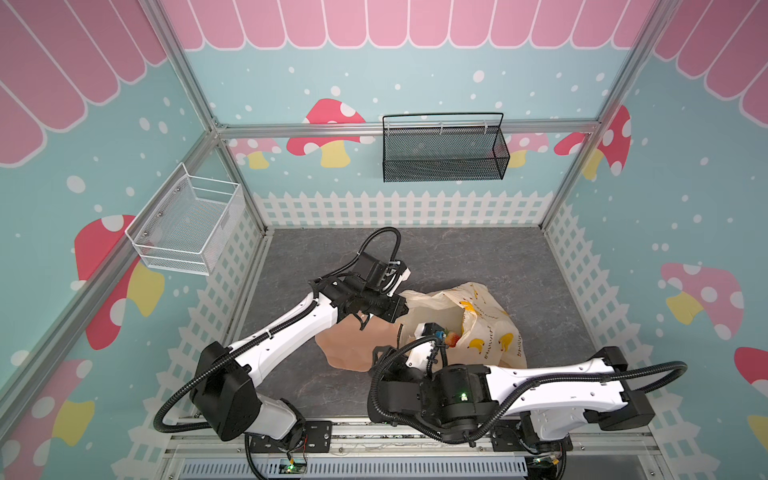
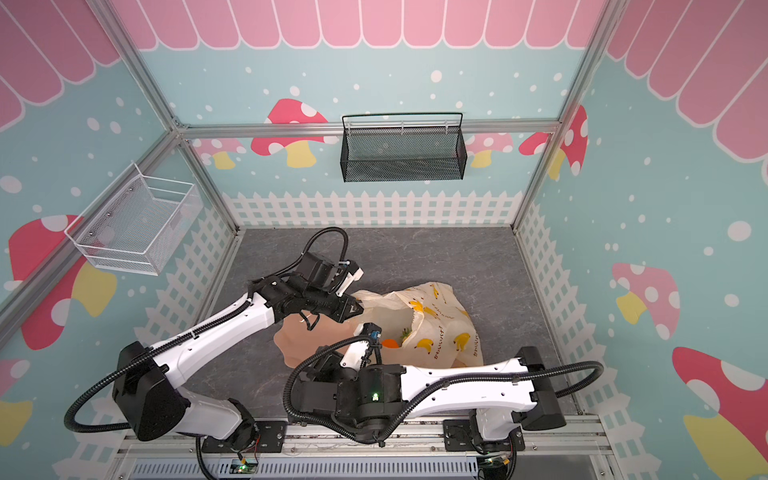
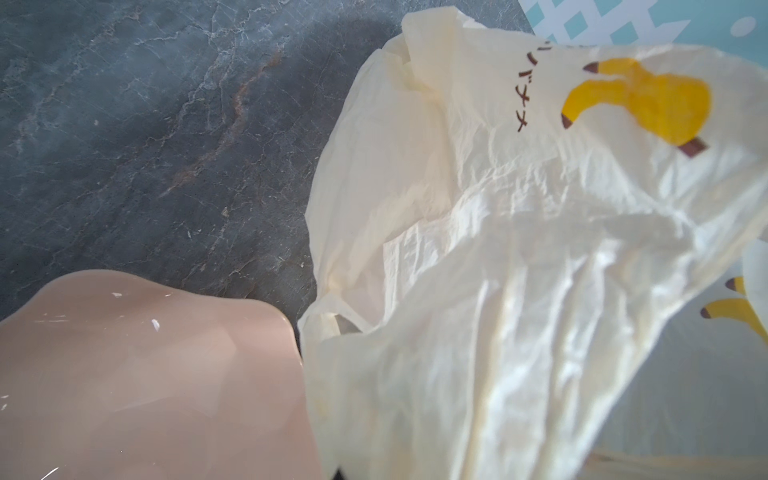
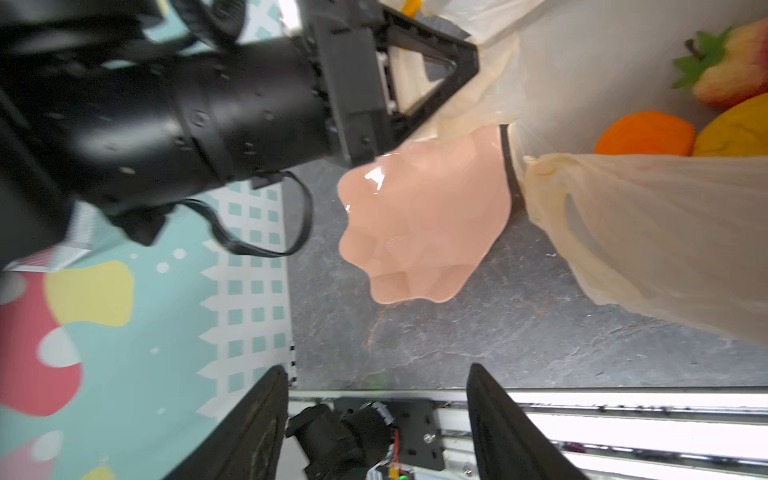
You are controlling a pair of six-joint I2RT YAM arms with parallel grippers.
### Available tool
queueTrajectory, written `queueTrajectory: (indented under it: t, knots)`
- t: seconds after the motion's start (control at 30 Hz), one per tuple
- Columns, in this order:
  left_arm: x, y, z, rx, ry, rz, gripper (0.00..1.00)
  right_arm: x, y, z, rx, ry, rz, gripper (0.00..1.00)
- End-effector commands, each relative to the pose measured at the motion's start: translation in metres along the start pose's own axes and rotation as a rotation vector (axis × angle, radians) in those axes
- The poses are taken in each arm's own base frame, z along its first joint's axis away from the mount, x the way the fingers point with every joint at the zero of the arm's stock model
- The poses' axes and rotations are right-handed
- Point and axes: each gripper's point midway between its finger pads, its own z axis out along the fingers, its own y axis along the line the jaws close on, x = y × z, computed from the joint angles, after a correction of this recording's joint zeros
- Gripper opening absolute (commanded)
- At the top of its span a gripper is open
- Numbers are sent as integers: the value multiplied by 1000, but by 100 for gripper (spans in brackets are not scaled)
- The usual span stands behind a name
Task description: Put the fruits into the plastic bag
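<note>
**Left hand pinches the bag's rim; right hand hangs spread at its mouth**

The left hand (image 1: 402,308) is pressed together on the rim of the plastic bag (image 1: 490,328). It pinches a fold of the thin cream film and holds that side of the mouth up off the table (image 1: 478,257). From the left wrist, the crinkled film climbs straight toward the camera.

The right hand (image 4: 376,370) is spread wide, and only bare table, the front rail and the left arm's black base show between its two dark fingers. In both top views the right arm's wrist sits at the bag's mouth, on the side nearest the arm bases. The fingers themselves are tucked under the wrist there, and I cannot make them out.

Inside the bag, a strawberry (image 4: 723,70), an orange (image 4: 646,135) and a yellow-orange fruit (image 4: 735,129) lie bunched together, each touching the next. From above, the strawberry (image 1: 453,338) shows through the open mouth in a top view, and the orange (image 2: 390,343) shows there too.

The bag, printed with yellow bananas and dark lettering, lies right of the table's middle, with its mouth turned toward the left arm. A peach wavy-edged plate (image 1: 345,349) rests flat on the table right against that mouth, partly under the left arm's wrist.

A white wire basket (image 1: 187,232) hangs on the left wall and a black mesh basket (image 1: 444,153) on the back wall, both well apart from the arms.
</note>
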Motion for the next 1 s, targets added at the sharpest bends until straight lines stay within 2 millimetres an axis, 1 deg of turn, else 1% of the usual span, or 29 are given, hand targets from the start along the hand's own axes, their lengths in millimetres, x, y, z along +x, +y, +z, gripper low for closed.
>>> queueTrajectory:
  t: [0.0, 0.07, 0.37, 0.57, 0.67, 0.83, 0.97]
  knots:
    - [-7, -8, -7, 32, -24, 0, 0, 5, -39, 20, 106, -67, 59, 71]
    - [-6, -6, -6, 30, -19, -2, 0, 7, -51, 27, 132, -77, 68, 71]
    - [-4, -8, -7, 36, -23, -6, 0, 6, -63, 42, 148, -96, 47, 72]
    - [-4, -8, -9, 36, -30, -8, 0, -2, -65, 55, 164, -96, 21, 72]
    - [-4, -9, -11, 34, -36, -2, 0, -11, -70, 61, 184, -110, 21, 72]
    - [-3, -9, -11, 38, -34, -6, 0, -24, -78, 76, 236, -92, -14, 71]
    - [-3, -9, -13, 34, -38, -5, 0, -29, -89, 82, 279, -74, -8, 70]
